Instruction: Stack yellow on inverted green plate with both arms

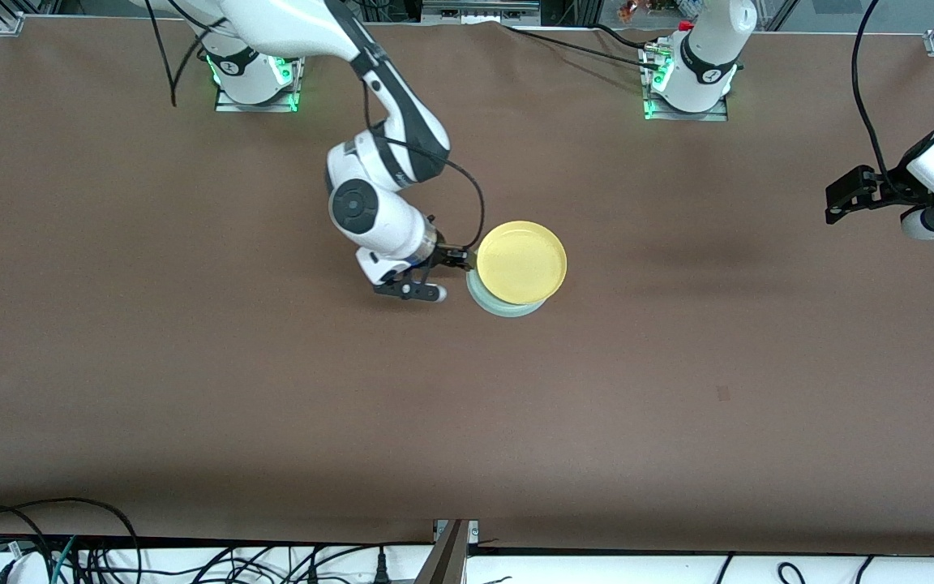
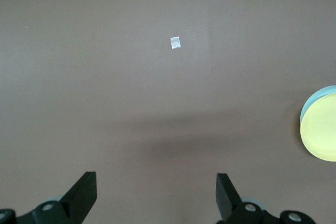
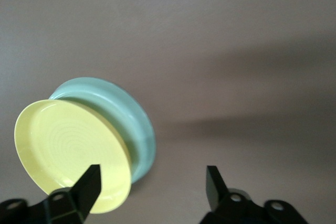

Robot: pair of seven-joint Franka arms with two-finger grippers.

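Observation:
The yellow plate point(image 1: 521, 261) lies rim up on the inverted pale green plate point(image 1: 507, 309) near the middle of the table. It sits slightly off centre, so a crescent of green shows at the edge nearer the front camera. My right gripper point(image 1: 444, 276) is open and empty, right beside the plates on the side toward the right arm's end. In the right wrist view one finger point(image 3: 86, 187) overlaps the yellow plate point(image 3: 68, 150), with the green plate point(image 3: 128, 116) under it. My left gripper point(image 1: 840, 199) waits open and empty over the left arm's end; the left wrist view shows the yellow plate point(image 2: 321, 129).
The brown table point(image 1: 191, 365) has a small white speck point(image 2: 175, 42) and a faint mark point(image 1: 723, 394). The arm bases point(image 1: 690, 89) stand along the edge farthest from the front camera. Cables point(image 1: 70, 543) hang along the nearest edge.

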